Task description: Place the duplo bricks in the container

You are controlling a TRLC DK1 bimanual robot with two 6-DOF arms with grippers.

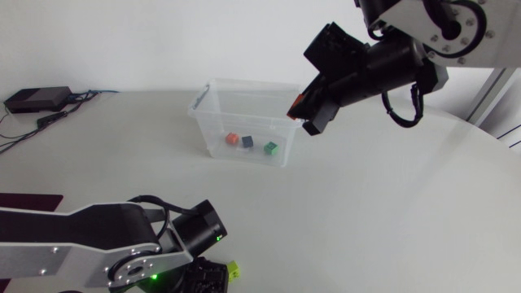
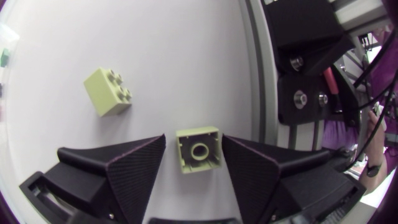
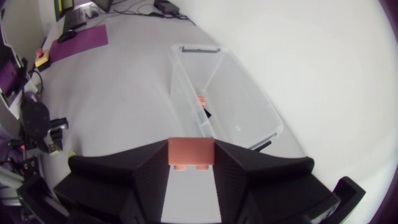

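A clear plastic container (image 1: 244, 110) stands at the table's far middle, holding an orange brick (image 1: 232, 139), a dark blue one (image 1: 247, 141) and a green one (image 1: 270, 147). My right gripper (image 1: 308, 114) hangs at the container's right rim, shut on another orange brick (image 3: 192, 152); the container (image 3: 249, 106) lies just ahead of it. At the near edge, my left gripper (image 2: 194, 146) is open around a pale green brick (image 2: 198, 150) lying with its hollow side up, and a small gap shows beside one finger. A second pale green brick (image 2: 107, 91) lies ahead, to the side.
A black power adapter (image 1: 37, 99) with cables sits at the table's far left. A dark mat (image 1: 24, 200) lies at the left edge. Bare white table spreads between the container and my left arm (image 1: 81, 240).
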